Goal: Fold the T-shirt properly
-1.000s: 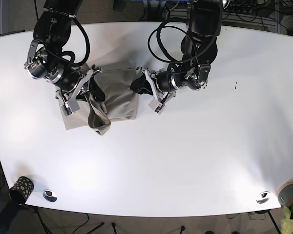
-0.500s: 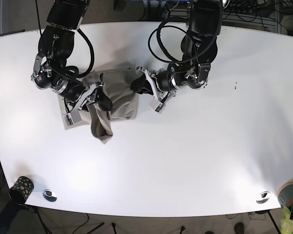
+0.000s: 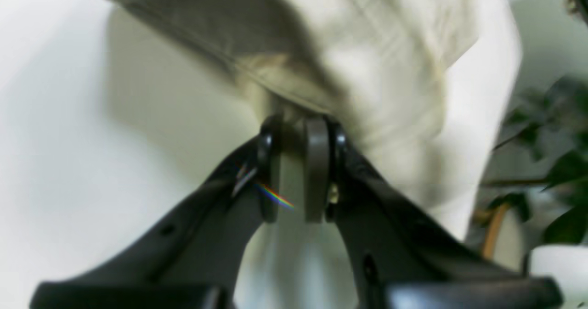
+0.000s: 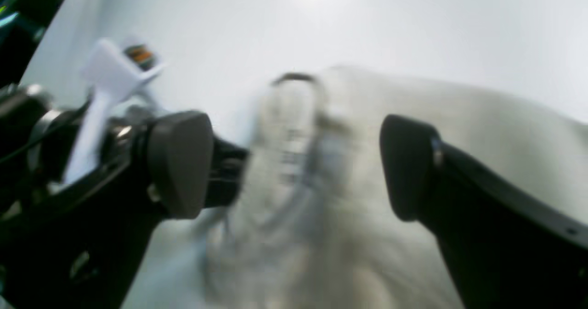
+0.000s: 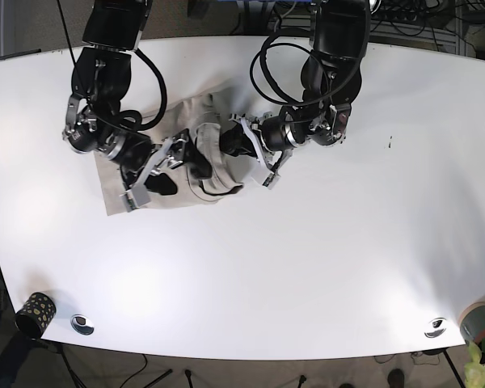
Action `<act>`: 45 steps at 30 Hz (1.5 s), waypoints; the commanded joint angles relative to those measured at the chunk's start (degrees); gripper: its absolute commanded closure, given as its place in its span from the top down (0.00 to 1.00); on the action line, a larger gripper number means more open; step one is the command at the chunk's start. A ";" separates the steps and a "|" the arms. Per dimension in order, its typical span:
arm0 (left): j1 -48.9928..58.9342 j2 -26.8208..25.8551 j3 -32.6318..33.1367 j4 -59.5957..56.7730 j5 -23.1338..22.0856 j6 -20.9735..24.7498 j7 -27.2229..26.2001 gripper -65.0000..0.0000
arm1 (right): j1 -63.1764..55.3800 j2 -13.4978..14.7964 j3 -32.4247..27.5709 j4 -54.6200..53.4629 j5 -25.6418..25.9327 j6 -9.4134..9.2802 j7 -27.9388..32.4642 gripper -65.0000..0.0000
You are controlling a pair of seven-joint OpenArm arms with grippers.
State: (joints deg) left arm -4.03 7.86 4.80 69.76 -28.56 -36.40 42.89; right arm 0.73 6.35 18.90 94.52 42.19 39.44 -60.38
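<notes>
T-shirt (image 5: 214, 158): beige, bunched near table centre-left, between the two grippers — partly doubled over, far from flat.
Table (image 5: 323, 267): white, bare over most of its surface; shirt on the far-left portion in base view.
Left gripper (image 3: 298, 171): pressed together on a fold of the shirt — fabric edge pinched right at the fingertips, cloth draping up and away from the jaws in left wrist view (sharp enough to be sure).
Why held so: probably a corner or hem pinch, to carry one layer across the rest without dragging the whole garment.
Right gripper (image 4: 294, 166): spread wide, fingers either side of a rumpled ridge of cloth; nothing clamped (view blurred, contact with fabric impossible to tell).
Right gripper in base view (image 5: 158, 166): at the shirt's middle, low over the cloth; reads as positioned to pin or re-grab that part.
Arms: both converged on the shirt, close together; left gripper (image 5: 246, 149) at the shirt's right side.
Step in hand (judgement): mid-fold — one side being brought over, other arm placing for a new grasp.
Progress (judgement): early to middle; cloth wrinkled, edges not aligned, no neat rectangle yet.
Next move calls for: right jaws closing on a clean edge rather than a bunched ridge.
Risk: grabbing several layers at once, or the two grippers fouling each other in the tight space.
Cup (image 5: 34, 314): dark patterned, at the table's near-left corner, well apart from the work.
</notes>
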 commanded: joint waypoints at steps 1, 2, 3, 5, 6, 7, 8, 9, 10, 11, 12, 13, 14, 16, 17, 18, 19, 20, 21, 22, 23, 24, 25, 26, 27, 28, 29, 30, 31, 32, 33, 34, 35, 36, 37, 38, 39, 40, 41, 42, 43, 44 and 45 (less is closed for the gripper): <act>-1.29 -2.10 0.08 4.57 -6.13 -0.65 -1.09 0.12 | -0.25 1.87 1.98 3.19 1.37 0.56 1.08 0.84; -1.20 -3.15 0.08 6.07 -7.88 -0.65 -1.09 0.12 | -0.60 2.40 2.51 3.81 1.37 0.56 1.00 0.84; -1.20 -4.12 0.08 7.12 -9.20 -0.65 -1.09 0.12 | -0.69 2.84 2.69 4.25 1.37 0.56 0.91 0.84; -1.20 -6.41 0.08 9.41 -10.87 -0.65 -1.09 0.12 | -2.01 4.07 2.86 4.86 1.37 0.56 0.82 0.84; -1.20 -7.73 0.08 10.38 -11.22 -0.65 -1.09 0.12 | -3.06 4.77 2.78 5.13 1.37 0.56 0.82 0.84; -1.11 -8.60 0.08 10.99 -11.40 -0.65 -1.09 0.12 | -3.77 5.21 2.60 5.57 1.45 0.56 0.82 0.84; -1.11 -10.01 -0.01 11.61 -11.49 -0.65 -1.09 0.12 | -5.00 5.47 2.42 6.18 1.45 0.56 0.82 0.84; -1.20 -11.77 -0.01 11.96 -11.40 -0.56 -1.09 0.12 | -6.14 5.56 2.34 6.71 1.45 0.56 0.82 0.84; -1.29 -12.74 -0.01 11.96 -11.40 -0.56 -1.09 0.12 | -6.84 5.39 2.25 6.89 1.45 0.56 0.82 0.84; -1.37 -14.23 -0.01 11.87 -11.40 -0.48 -1.09 0.12 | -7.81 5.39 1.63 7.06 1.45 0.56 0.82 0.84; -1.73 -15.99 0.26 11.87 -11.31 -0.30 -1.09 0.12 | -8.69 5.39 0.40 7.06 1.37 0.56 0.82 0.84; -2.17 -17.22 0.43 11.87 -10.87 -0.30 -1.09 0.12 | -9.13 5.39 -0.74 6.89 1.19 0.56 0.82 0.84; -2.52 -18.19 0.52 11.87 -10.35 -0.30 -1.09 0.12 | -9.39 5.39 -1.71 6.80 1.01 0.56 0.82 0.84; -2.60 -19.95 0.43 11.96 -8.67 -0.39 -1.09 0.12 | -9.83 5.39 -3.91 6.62 0.93 0.56 1.00 0.80; -2.60 -20.56 0.35 11.96 -8.06 -0.48 -1.09 0.12 | -10.01 5.30 -4.87 6.10 0.93 0.56 1.08 0.77; -2.52 -21.09 0.17 12.05 -7.36 -0.48 -1.09 0.12 | -10.27 5.21 -6.10 5.22 0.93 0.56 1.08 0.71; -2.43 -21.53 0.08 12.13 -6.92 -0.56 -1.09 0.12 | -10.27 4.86 -6.98 4.51 0.93 0.56 1.08 0.67; -2.43 -21.88 0.08 12.13 -6.48 -0.56 -1.09 0.12 | -9.92 4.42 -7.95 3.37 0.93 0.56 1.08 0.61; -2.43 -22.14 0.08 12.22 -6.21 -0.56 -1.09 0.12 | -9.48 4.16 -8.57 2.23 0.93 0.56 1.17 0.57; -2.43 -22.14 0.08 12.22 -6.21 -0.56 -1.09 0.12 | -9.13 3.89 -9.09 1.26 0.93 0.56 1.17 0.54; -2.43 -22.14 0.08 12.22 -6.21 -0.56 -1.09 0.12 | -8.69 3.72 -9.62 -0.23 0.93 0.56 1.17 0.51; -2.43 -22.32 0.08 12.22 -6.21 -0.56 -1.09 0.12 | -7.98 3.72 -10.50 -2.08 0.93 0.56 1.17 0.50; -2.43 -22.49 0.35 12.31 -6.21 -0.56 -1.09 0.12 | -7.55 3.54 -11.20 -3.14 0.93 0.56 1.26 0.50; -2.43 -22.58 0.52 12.31 -6.21 -0.56 -1.09 0.12 | -7.11 3.19 -12.35 -4.45 0.93 0.56 1.52 0.51; -2.43 -22.58 0.61 12.31 -6.13 -0.56 -1.09 0.12 | -6.67 3.19 -13.49 -5.16 0.93 0.56 2.23 0.51; -2.43 -22.49 0.61 12.31 -6.13 -0.56 -1.09 0.12 | -6.58 3.28 -14.02 -4.98 0.93 0.56 2.67 0.51; -2.52 -22.32 0.78 12.31 -6.13 -0.56 -1.09 0.12 | -6.58 3.45 -14.72 -4.37 1.01 0.56 3.19 0.52; -2.60 -22.32 1.14 12.31 -6.13 -0.56 -1.09 0.12 | -6.58 3.45 -14.81 -3.58 1.19 0.56 3.37 0.52; -2.78 -22.23 1.84 12.40 -6.21 -0.56 -1.09 0.12 | -6.49 3.72 -14.81 -1.99 1.19 0.56 3.28 0.52; -2.87 -22.14 2.98 12.84 -6.21 -0.56 -1.09 0.12 | -6.58 4.33 -14.46 0.03 1.28 0.56 3.19 0.52; -2.96 -22.06 3.77 13.63 -6.21 -0.56 -1.09 0.12 | -6.67 4.68 -14.02 1.44 1.37 0.56 3.19 0.52; -2.96 -21.79 5.09 14.77 -6.21 -0.39 -1.18 0.12 | -6.75 5.21 -13.22 3.55 1.37 0.56 3.19 0.52; -3.22 -21.00 6.67 15.65 -6.13 -0.30 -1.18 0.12 | -6.84 5.74 -12.26 5.30 1.37 0.56 3.19 0.52; -3.48 -20.56 7.55 16.00 -6.13 -0.21 -1.18 0.12 | -6.58 6.18 -11.38 6.10 1.37 0.56 3.19 0.52; -4.01 -19.95 8.78 16.35 -6.13 -0.21 -1.18 0.12 | -6.40 6.88 -10.24 6.53 1.37 0.56 3.19 0.52; -4.54 -18.98 10.54 16.44 -6.13 -0.21 -1.18 0.12 | -5.61 8.02 -8.65 6.36 1.37 0.56 3.19 0.52; -4.89 -18.36 11.69 16.44 -6.13 -0.21 -1.18 0.12 | -4.47 8.82 -7.51 6.18 1.37 0.56 3.19 0.52; -5.07 -17.75 12.57 16.44 -6.13 -0.21 -1.18 0.12 | -3.77 9.34 -6.72 5.74 1.10 0.56 3.19 0.52; -5.51 -16.78 13.97 16.35 -6.04 -0.21 -1.18 0.12 | -2.53 10.13 -5.58 4.34 1.01 0.56 3.19 0.52; -5.86 -15.90 15.11 16.27 -5.51 -0.21 -1.18 0.12 | -1.57 10.84 -4.70 2.67 1.01 0.56 3.19 0.51; -6.21 -15.11 15.91 16.27 -4.81 -0.21 -1.18 0.12 | -0.60 11.63 -4.08 1.26 1.01 0.56 3.19 0.51; -6.65 -13.79 17.22 16.27 -3.40 -0.21 -1.18 0.12 | 1.33 13.04 -3.20 -1.20 0.93 0.56 3.19 0.50; -6.74 -12.56 18.10 16.27 -2.08 -0.21 -1.18 0.12 | 2.74 14.09 -2.85 -3.14 0.93 0.56 3.19 0.50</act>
State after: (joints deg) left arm -9.52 -6.46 21.93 85.01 -31.81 -36.47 42.57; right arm 0.01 17.89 15.16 93.89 41.87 39.44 -58.08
